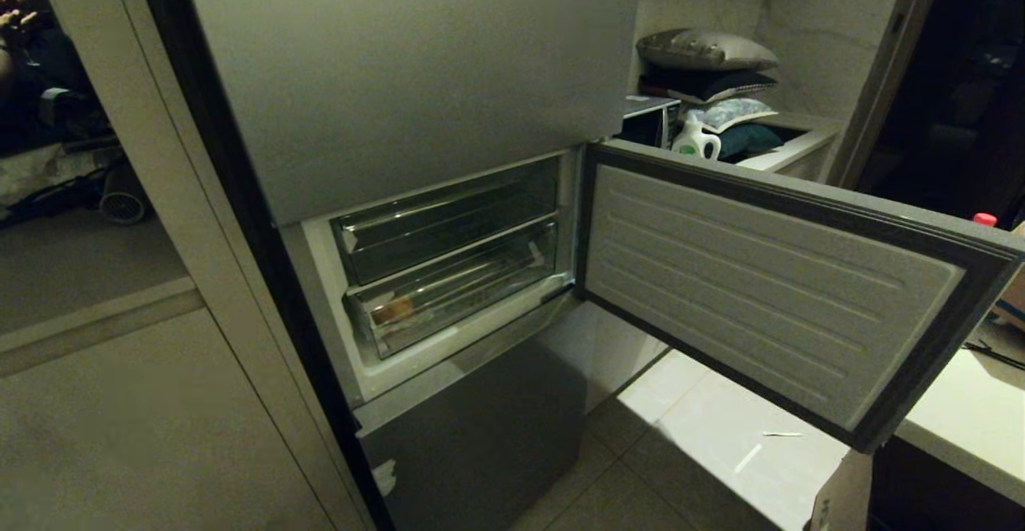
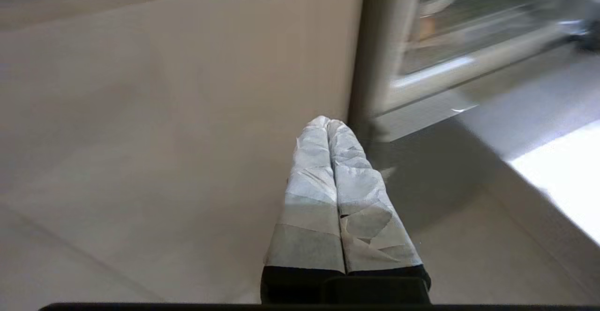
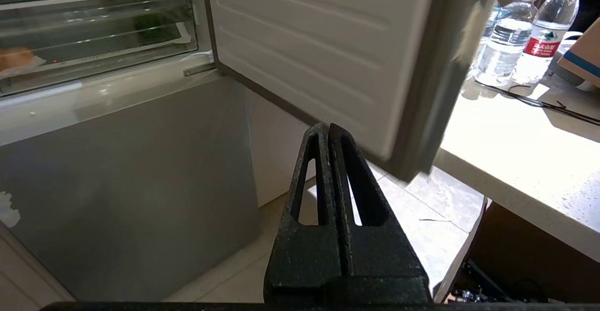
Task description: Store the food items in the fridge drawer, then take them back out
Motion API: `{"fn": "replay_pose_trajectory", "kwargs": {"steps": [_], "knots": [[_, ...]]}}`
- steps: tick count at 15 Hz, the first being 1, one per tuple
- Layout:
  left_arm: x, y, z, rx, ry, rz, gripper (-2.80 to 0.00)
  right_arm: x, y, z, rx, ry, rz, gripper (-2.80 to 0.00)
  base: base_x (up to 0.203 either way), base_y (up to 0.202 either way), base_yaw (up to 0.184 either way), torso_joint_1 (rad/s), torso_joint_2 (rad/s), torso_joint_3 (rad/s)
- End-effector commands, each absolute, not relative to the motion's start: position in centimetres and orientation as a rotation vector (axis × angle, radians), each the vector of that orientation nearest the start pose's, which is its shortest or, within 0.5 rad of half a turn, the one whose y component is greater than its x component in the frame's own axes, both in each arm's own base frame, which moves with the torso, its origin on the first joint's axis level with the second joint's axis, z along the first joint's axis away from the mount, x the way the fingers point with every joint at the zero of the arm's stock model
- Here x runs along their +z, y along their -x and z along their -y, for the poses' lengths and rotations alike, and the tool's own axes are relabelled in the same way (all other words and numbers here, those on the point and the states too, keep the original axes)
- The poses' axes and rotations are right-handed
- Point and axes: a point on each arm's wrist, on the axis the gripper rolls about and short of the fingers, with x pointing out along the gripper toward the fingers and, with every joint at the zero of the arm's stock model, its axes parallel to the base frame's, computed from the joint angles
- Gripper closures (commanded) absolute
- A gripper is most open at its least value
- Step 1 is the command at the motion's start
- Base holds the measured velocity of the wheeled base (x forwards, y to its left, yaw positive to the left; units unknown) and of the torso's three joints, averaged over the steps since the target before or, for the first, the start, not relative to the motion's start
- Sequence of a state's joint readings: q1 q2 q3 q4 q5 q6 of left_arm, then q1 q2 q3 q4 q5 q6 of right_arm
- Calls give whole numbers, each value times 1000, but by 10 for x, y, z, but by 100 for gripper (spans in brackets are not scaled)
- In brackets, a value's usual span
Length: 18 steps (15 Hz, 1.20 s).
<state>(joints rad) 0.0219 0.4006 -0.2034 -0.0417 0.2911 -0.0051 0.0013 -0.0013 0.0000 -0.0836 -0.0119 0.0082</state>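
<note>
Both claws clenched, empty: left claw point(image 2: 328, 122), right claw point(image 3: 326, 125). Bread point(image 1: 391, 310) inside drawer point(image 1: 456, 295), beyond them; risk: closed fingers knock drawer lip.

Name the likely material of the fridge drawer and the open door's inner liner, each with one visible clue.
Fridge drawer: probably clear glossy plastic; contents show through and its edges glint.
Door's inner liner: seemingly matte white moulded plastic with pressed ribs, framed by a dark, likely rubber seal.
</note>
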Motion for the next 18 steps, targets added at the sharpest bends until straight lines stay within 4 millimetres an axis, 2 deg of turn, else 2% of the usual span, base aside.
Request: {"fn": "replay_pose_trajectory", "kwargs": {"steps": [1, 3, 5, 7, 11, 18], "knots": [[104, 0, -2, 214, -18, -165, 0, 76, 21, 0, -10, -17, 55, 0, 0, 0, 0, 0, 0, 0], [92, -1, 2, -14, -1, -200, 0, 76, 21, 0, -11, -19, 54, 0, 0, 0, 0, 0, 0, 0], [88, 1, 2, -123, -14, -194, 0, 76, 21, 0, -10, -17, 55, 0, 0, 0, 0, 0, 0, 0], [85, 5, 1, -98, -42, -161, 0, 76, 21, 0, -10, -17, 55, 0, 0, 0, 0, 0, 0, 0], [77, 24, 0, -30, -85, 23, 0, 76, 21, 0, -10, -19, 55, 0, 0, 0, 0, 0, 0, 0], [76, 23, 0, -2, 5, -2, 0, 76, 21, 0, -11, -17, 55, 0, 0, -2, 7, 0, 0, 1]]}}
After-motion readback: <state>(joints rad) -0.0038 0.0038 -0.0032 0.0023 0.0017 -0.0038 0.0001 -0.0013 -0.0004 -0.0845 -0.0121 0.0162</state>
